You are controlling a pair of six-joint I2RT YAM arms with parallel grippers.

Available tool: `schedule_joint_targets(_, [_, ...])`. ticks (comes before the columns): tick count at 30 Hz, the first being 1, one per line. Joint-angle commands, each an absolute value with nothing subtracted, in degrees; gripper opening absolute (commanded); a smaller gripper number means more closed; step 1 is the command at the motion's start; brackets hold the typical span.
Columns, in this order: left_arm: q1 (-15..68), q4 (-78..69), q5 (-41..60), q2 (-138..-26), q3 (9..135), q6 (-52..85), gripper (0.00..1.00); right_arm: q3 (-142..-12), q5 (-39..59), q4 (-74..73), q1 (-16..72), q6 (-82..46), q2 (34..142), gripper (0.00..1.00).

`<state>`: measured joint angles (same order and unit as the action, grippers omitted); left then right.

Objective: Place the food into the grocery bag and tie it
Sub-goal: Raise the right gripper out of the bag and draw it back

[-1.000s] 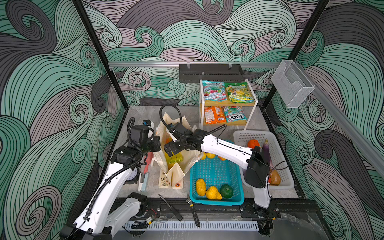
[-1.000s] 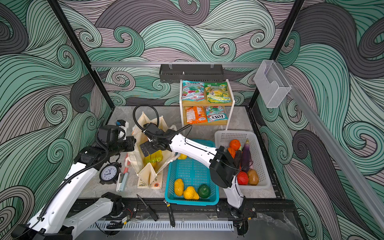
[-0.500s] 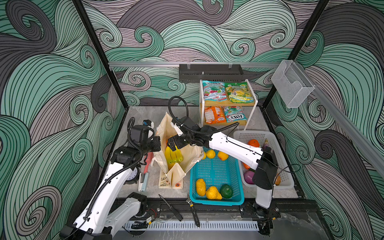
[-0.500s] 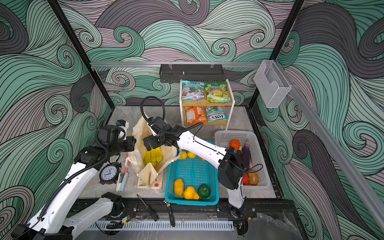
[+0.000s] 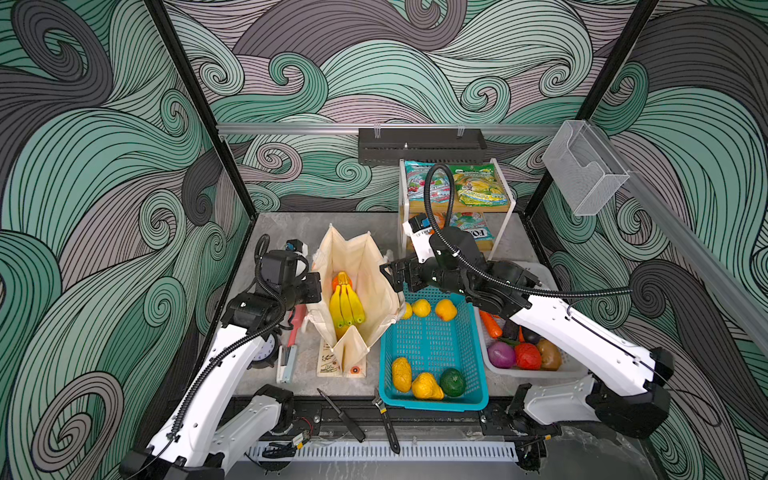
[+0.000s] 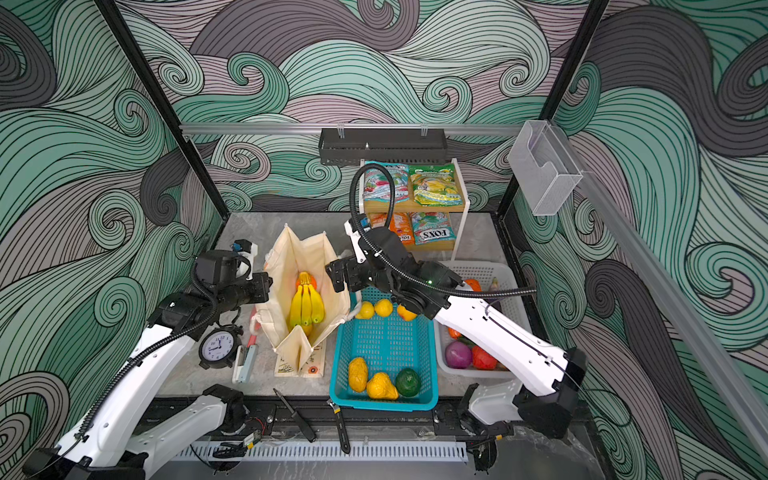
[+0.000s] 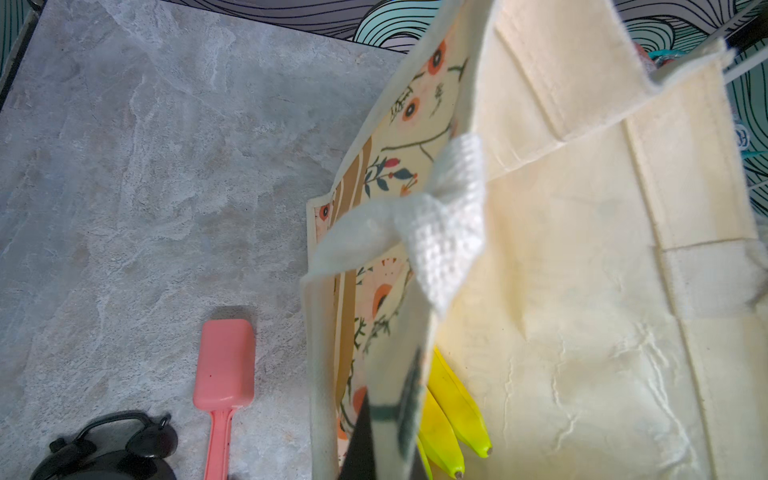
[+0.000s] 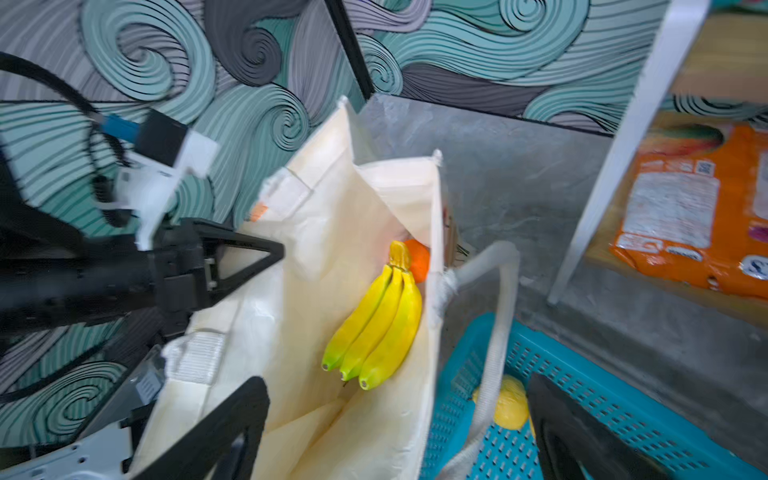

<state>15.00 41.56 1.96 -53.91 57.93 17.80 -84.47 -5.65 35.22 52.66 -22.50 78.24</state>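
Observation:
The grocery bag (image 5: 374, 270) (image 6: 320, 257) stands open left of centre in both top views. A yellow banana bunch (image 5: 347, 305) (image 8: 380, 328) and an orange (image 8: 417, 259) lie inside it. My left gripper (image 5: 316, 289) (image 7: 386, 449) is shut on the bag's left rim. At the bag's right rim my right gripper (image 5: 392, 276) (image 8: 397, 384) hovers open and empty. One white handle (image 8: 498, 316) drapes over the teal basket, beside a lemon (image 8: 505, 405). Snack packets (image 5: 480, 189) lie on the rack.
The teal basket (image 5: 432, 401) with several fruits adjoins the bag's right side. A white basket (image 5: 536, 372) of vegetables sits beyond it. The rack (image 5: 509, 208) stands at the back. An alarm clock (image 6: 219, 347), pink spatula (image 7: 224, 374), knife (image 5: 343, 415) and wrench (image 5: 386, 424) lie nearby.
My right gripper has drawn up and to the right out of the bag, leaving the banana bunch inside. The left gripper has kept its hold on the rim.

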Motion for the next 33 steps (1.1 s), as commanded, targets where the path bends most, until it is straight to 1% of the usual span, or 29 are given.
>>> schedule_joint_targets(1, [14.81, 40.72, 2.07, -54.32, 59.32, 18.85, 0.00, -79.05, -5.72, 39.07, 52.65, -25.60, 80.42, 0.93])
schedule_joint_targets(3, [14.85, 40.68, 2.32, -54.79, 59.58, 19.27, 0.00, -76.25, -2.18, 36.09, 52.69, -25.77, 80.75, 0.87])
schedule_joint_targets(4, [14.85, 40.63, 2.77, -55.08, 59.82, 19.25, 0.00, -74.92, -0.69, 33.73, 52.73, -25.62, 81.14, 0.80])
schedule_joint_targets(5, [14.85, 40.82, 2.89, -55.39, 60.21, 19.44, 0.00, -74.30, -0.32, 32.60, 52.75, -25.42, 81.58, 0.71])
schedule_joint_targets(7, [14.85, 41.69, 2.97, -55.95, 61.79, 19.82, 0.00, -74.76, -1.07, 32.87, 53.08, -24.31, 82.85, 0.46])
schedule_joint_targets(9, [14.83, 42.50, 2.90, -56.33, 63.90, 20.20, 0.00, -74.88, -2.44, 31.74, 53.17, -23.96, 82.35, 0.34])
schedule_joint_targets(11, [14.85, 43.91, 1.63, -57.47, 66.77, 20.85, 0.00, -75.37, -2.95, 30.11, 53.17, -23.17, 81.21, 0.10])
schedule_joint_targets(12, [14.85, 45.71, -0.49, -58.47, 69.05, 21.69, 0.00, -76.28, -3.45, 29.84, 53.17, -22.62, 80.89, 0.04])
schedule_joint_targets(16, [14.71, 50.97, -7.80, -62.42, 76.99, 22.33, 0.00, -81.31, -7.38, 32.81, 53.00, -20.00, 81.37, 0.01])
schedule_joint_targets(20, [14.60, 53.08, -16.34, -63.72, 81.81, 21.75, 0.00, -81.96, -11.06, 35.55, 52.17, -18.95, 81.06, 0.00])
schedule_joint_targets(24, [14.01, 54.65, -24.23, -64.24, 83.79, 20.26, 0.00, -80.29, -13.38, 39.08, 50.69, -18.29, 79.13, 0.00])
schedule_joint_targets(30, [13.69, 54.84, -38.24, -62.82, 83.96, 16.80, 0.00, -76.13, -13.18, 40.72, 47.94, -18.11, 75.47, 0.00])
schedule_joint_targets(33, [13.46, 54.93, -40.06, -62.24, 83.53, 16.75, 0.00, -74.30, -13.38, 41.54, 46.75, -18.02, 74.29, 0.00])
